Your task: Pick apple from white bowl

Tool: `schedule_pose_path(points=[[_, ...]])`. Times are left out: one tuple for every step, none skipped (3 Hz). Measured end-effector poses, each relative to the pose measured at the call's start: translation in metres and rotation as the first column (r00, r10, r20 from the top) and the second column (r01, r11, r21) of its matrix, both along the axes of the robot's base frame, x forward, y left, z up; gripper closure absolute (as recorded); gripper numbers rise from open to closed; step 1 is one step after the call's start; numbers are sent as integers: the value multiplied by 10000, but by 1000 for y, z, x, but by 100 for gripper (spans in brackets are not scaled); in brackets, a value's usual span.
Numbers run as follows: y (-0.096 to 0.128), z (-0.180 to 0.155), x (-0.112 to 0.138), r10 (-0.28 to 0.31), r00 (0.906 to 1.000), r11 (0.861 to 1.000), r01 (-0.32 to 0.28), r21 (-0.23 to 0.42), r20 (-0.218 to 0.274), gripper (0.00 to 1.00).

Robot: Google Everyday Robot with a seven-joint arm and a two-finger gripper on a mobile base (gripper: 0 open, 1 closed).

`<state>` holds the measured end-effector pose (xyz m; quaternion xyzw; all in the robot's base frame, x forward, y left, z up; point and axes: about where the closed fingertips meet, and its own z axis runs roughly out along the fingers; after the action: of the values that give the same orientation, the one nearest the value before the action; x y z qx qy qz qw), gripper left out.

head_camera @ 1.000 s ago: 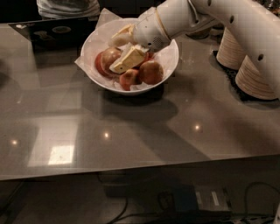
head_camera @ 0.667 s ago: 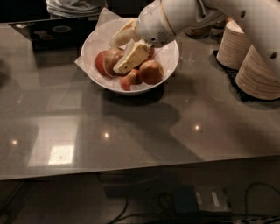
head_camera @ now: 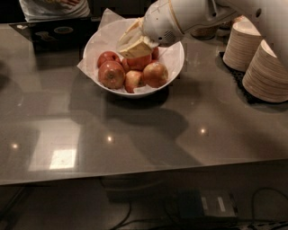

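Progress somewhere in the release step, the claw starting to open: gripper (head_camera: 135, 45) down inside the white bowl (head_camera: 178, 60), low upon the top of the rear apple (head_camera: 140, 63) at the back of the heap. Not lifted, by the look of it: nestled among the other apples (head_camera: 111, 74) and touching at least 2 of them. Leaves, on that reading, a full release to confirm, then a lift clear of the rim and away. Cannot tell any hold on the fruit, with the contact masked by cream casing and the bulk of the wrist. Counts to 5 apples in plain sight, plus a red sliver at the right of the gripper, possibly a 6th. Hidden as well: the far rim of the bowl behind the arm (head_camera: 193, 13), and most of the crinkled paper lining (head_camera: 107, 20) beneath the fruit. Cut off at the top edge: a person's torso (head_camera: 54, 6), head out of frame. Cut off at the right edge: stacks of paper plates (head_camera: 265, 67), well apart from the bowl on the grey table (head_camera: 135, 134). Too dark to read: the clutter under the table's front edge, perhaps cables and a box.
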<state>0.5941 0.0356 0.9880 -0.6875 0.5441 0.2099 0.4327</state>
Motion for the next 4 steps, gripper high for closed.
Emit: schedule_pose_path(points=[[0,0,0,1,10000,10000,-1,0,0,81],[0,0,0,1,10000,10000,-1,0,0,58],[0,0,0,-1,10000,10000,1,2,-4,34],[1,-1,1,-23,10000,10000,23,20,-35,11]])
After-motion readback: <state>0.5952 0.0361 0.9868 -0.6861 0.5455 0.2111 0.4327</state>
